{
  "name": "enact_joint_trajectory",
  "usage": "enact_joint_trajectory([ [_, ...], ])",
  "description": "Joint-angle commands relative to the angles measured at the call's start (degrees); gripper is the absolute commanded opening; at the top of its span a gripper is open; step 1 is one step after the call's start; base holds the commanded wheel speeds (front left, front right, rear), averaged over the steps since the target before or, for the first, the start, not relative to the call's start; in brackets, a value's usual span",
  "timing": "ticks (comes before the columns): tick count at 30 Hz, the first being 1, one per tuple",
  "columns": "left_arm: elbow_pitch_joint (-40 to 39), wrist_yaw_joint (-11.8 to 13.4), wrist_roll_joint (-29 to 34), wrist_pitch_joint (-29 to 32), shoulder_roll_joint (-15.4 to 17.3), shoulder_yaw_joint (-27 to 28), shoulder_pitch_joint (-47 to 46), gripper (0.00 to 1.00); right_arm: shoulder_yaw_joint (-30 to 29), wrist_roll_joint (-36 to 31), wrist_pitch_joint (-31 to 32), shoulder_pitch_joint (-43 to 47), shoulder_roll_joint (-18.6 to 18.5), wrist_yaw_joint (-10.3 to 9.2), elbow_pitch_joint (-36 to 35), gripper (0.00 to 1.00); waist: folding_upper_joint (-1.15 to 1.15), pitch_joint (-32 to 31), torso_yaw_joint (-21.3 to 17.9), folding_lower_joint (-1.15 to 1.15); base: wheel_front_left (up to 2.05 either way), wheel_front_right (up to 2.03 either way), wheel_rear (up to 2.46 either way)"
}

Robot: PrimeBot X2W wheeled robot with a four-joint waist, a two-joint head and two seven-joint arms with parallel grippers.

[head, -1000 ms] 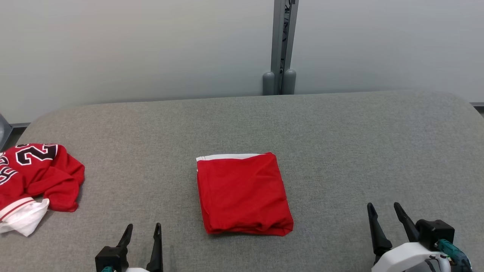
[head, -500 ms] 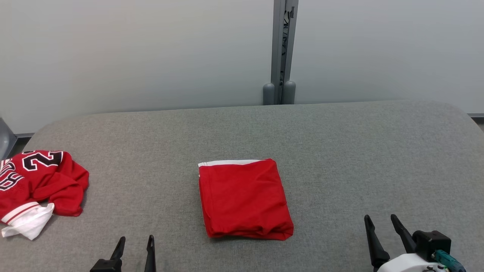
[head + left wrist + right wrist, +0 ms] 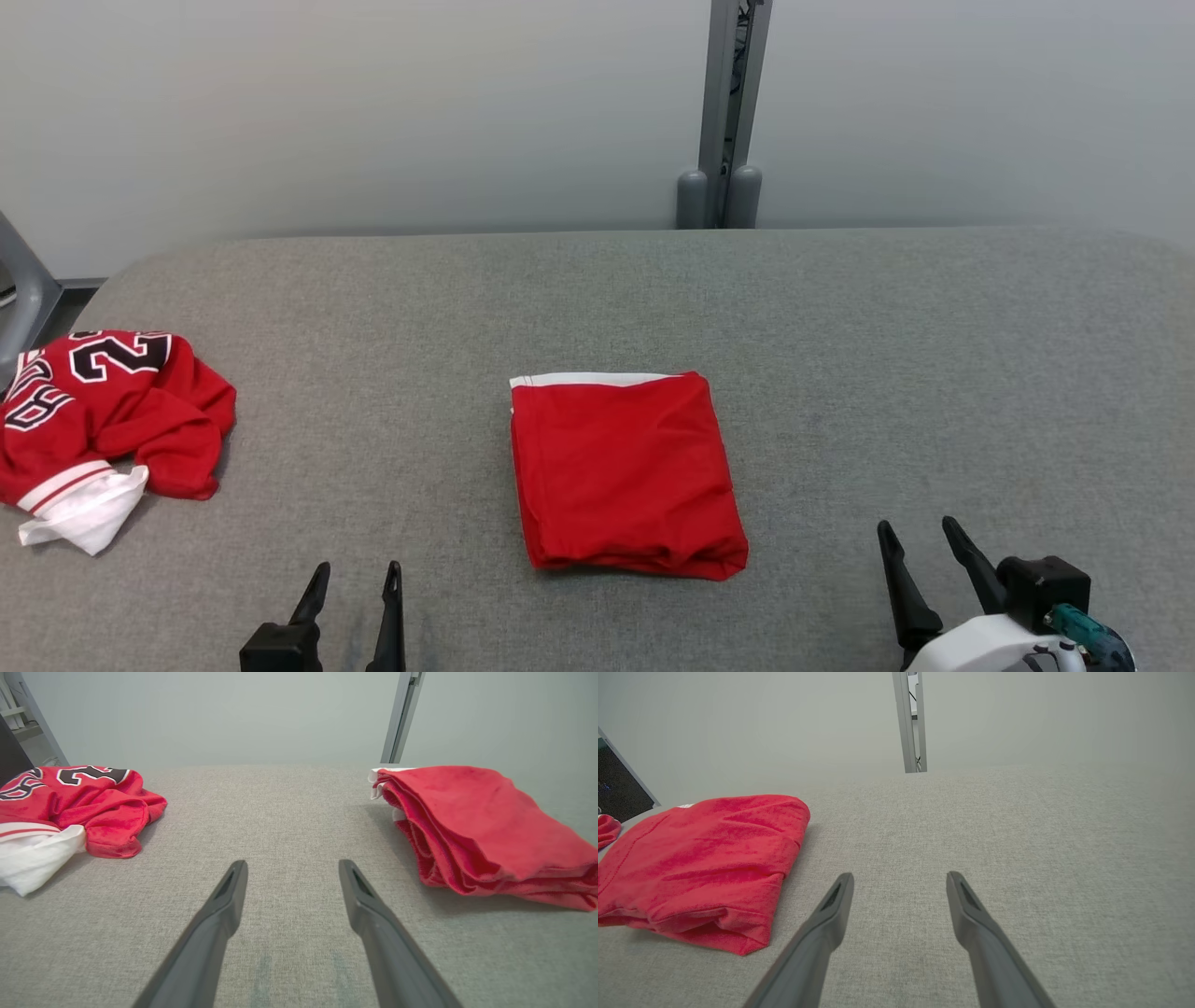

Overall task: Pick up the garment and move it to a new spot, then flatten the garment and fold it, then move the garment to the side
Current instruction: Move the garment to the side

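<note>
On table point(image 3: 934, 327), folded garment point(image 3: 627, 471) lies btwn left end effector point(image 3: 359, 567) & right end effector point(image 3: 915, 524), touching neither; both released.

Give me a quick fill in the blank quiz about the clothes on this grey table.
1. The folded garment in the middle of the table is coloured ____.
2. The crumpled jersey with black numbers lies on the robot's ____ side.
3. The left gripper and the right gripper both have their jaws ____.

Missing words: red; left; open.
</note>
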Motion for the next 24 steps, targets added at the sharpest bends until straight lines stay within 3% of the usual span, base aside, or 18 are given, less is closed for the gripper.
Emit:
enact_joint_trajectory([
  [1, -0.14, -0.15, -0.46, -0.01, 0.26, -0.11, -1.26, 1.0, 0.34, 0.04, -0.27, -1.2, -0.33, -0.01, 0.02, 1.0, 0.0, 1.7, 1.16, 0.0, 0.0, 0.0, 0.0],
  [12, -0.84, -0.75, -0.55, -0.01, 0.28, -4.04, -7.47, 1.0, 5.94, 7.9, -0.27, -12.65, -0.33, -0.01, 3.92, 1.0, 0.0, 10.93, 6.7, 0.0, 0.0, 0.0, 0.0],
  [24, -0.95, -0.7, -0.81, -0.01, 0.24, -6.06, -8.82, 1.0, 12.79, 14.6, -0.24, -18.3, -0.35, 0.0, 12.81, 1.0, 0.0, 12.95, 10.3, 0.0, 0.0, 0.0, 0.0],
])
